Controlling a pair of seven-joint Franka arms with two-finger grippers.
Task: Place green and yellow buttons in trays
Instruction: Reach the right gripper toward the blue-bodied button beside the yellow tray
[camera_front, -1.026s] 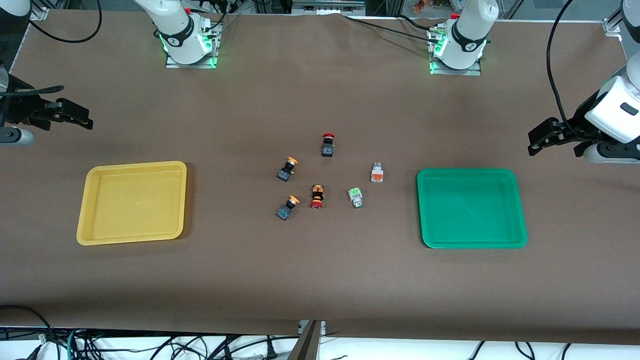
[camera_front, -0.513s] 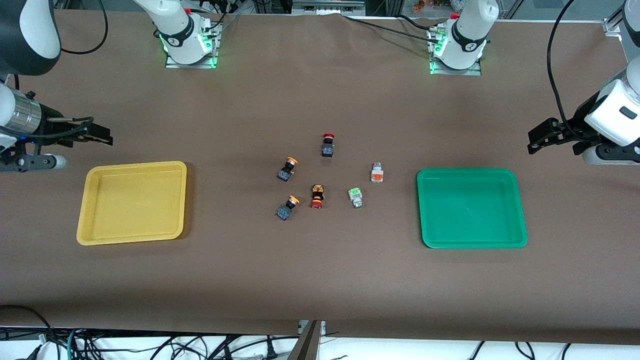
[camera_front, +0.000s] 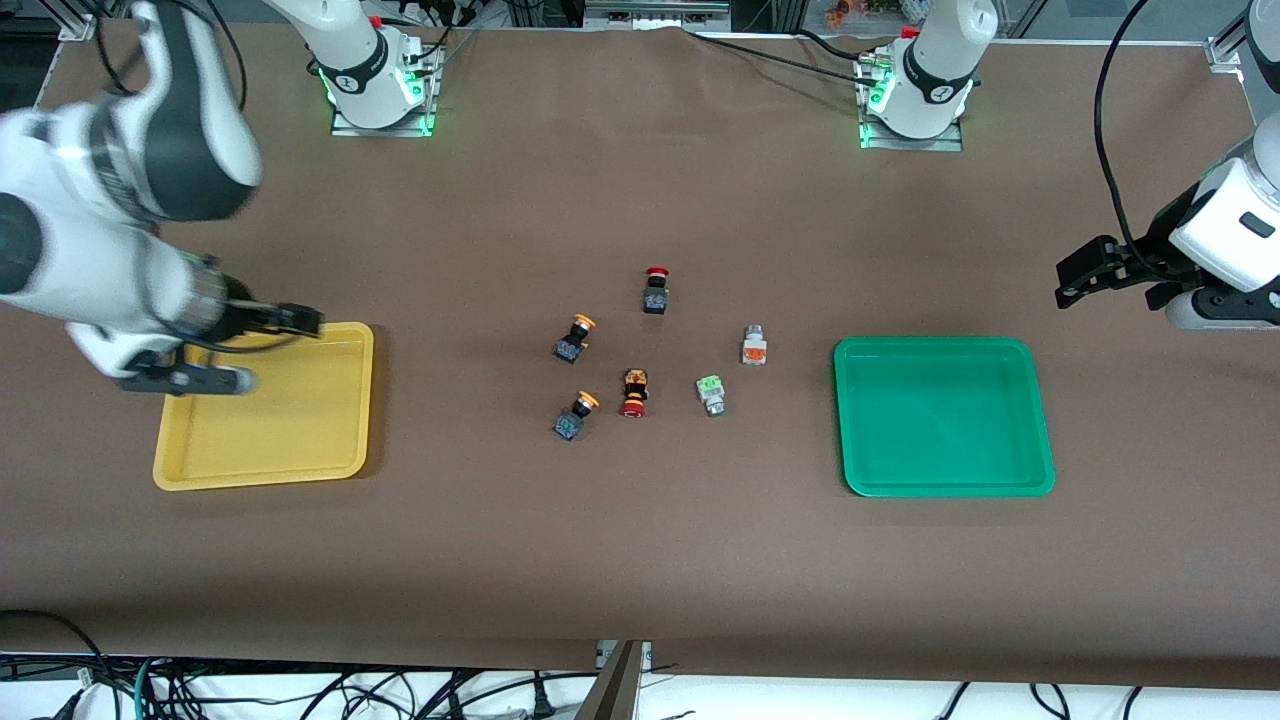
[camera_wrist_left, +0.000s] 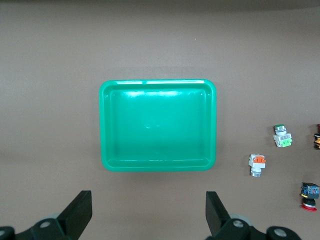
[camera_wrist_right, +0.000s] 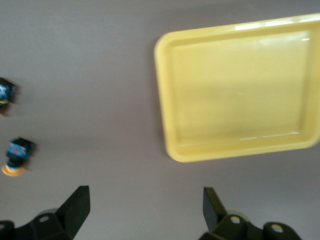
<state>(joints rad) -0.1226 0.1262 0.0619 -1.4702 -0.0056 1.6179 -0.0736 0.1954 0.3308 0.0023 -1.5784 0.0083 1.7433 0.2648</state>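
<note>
Two yellow-capped buttons (camera_front: 574, 338) (camera_front: 575, 415) lie mid-table, also in the right wrist view (camera_wrist_right: 16, 156) (camera_wrist_right: 5, 92). The grey-white orange-faced button (camera_front: 754, 346) (camera_wrist_left: 257, 164) and the green-faced button (camera_front: 710, 394) (camera_wrist_left: 282, 136) lie nearer the green tray (camera_front: 945, 415) (camera_wrist_left: 157, 125). The yellow tray (camera_front: 265, 405) (camera_wrist_right: 235, 90) lies toward the right arm's end. Both trays hold nothing. My right gripper (camera_front: 305, 322) (camera_wrist_right: 145, 210) is open and empty over the yellow tray's edge farthest from the front camera. My left gripper (camera_front: 1068, 285) (camera_wrist_left: 148, 212) is open and empty, waiting over the table at the left arm's end.
A red-capped black button (camera_front: 655, 290) (camera_wrist_left: 309, 194) and a red-capped orange-black button (camera_front: 634, 392) lie among the others. The arm bases (camera_front: 375, 85) (camera_front: 915, 95) stand along the table's edge farthest from the front camera.
My right arm has swung in from the table's end and now hangs over the yellow tray's edge. The left arm and all buttons have not moved.
</note>
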